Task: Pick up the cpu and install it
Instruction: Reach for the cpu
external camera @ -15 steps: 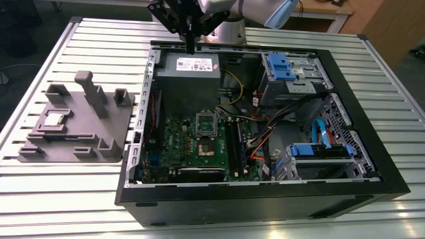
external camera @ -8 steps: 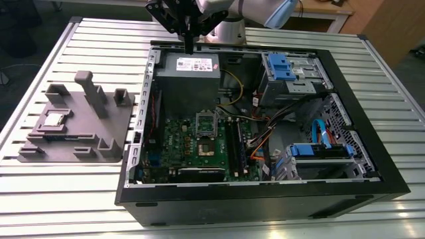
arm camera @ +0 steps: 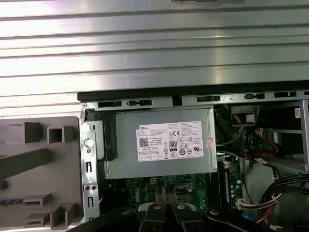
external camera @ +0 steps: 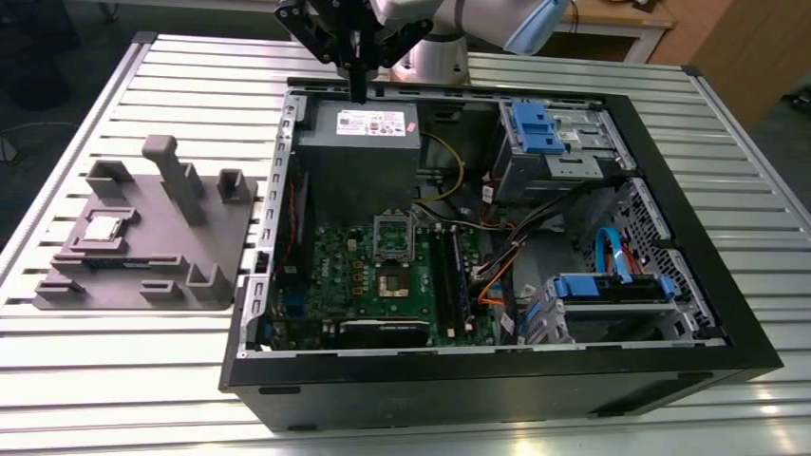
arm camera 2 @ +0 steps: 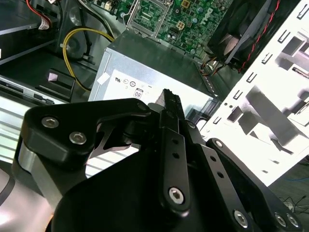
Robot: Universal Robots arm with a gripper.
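The gripper [external camera: 360,92] hung with its fingers drawn together and nothing between them, poised over the rear edge of the open computer case [external camera: 507,375]. It was just above the grey power supply [external camera: 361,142] with the white label. In the second wrist view the closed fingertips [arm camera 2: 169,99] pointed down at that same box, and a dark fan [arm camera 2: 241,24] sat at the case wall beyond it.

The cpu [external camera: 103,228] lay well apart from the gripper, outside the case, towards the exterior view's left. It rested flat, silver top up, in a shallow seat on the grey fixture plate [external camera: 222,237]. The plate stood on the slatted metal surface [external camera: 152,361] just beside the case. Several upright posts and blocks rose from the plate, and in the first wrist view a narrow strip with blue marks [arm camera: 19,201] lay in one of its slots.

Inside the case, the green motherboard [external camera: 367,275] lay below the power supply. On it stood a silver-framed socket bracket [external camera: 393,236] with a greenish centre. A yellow cable [external camera: 443,157] looped beside the power supply. Towards the exterior view's right, two metal drive cages with blue parts sat in the case, one at the rear [external camera: 548,133] and one nearer the front [external camera: 609,290], with bundled cables running between them and the board.
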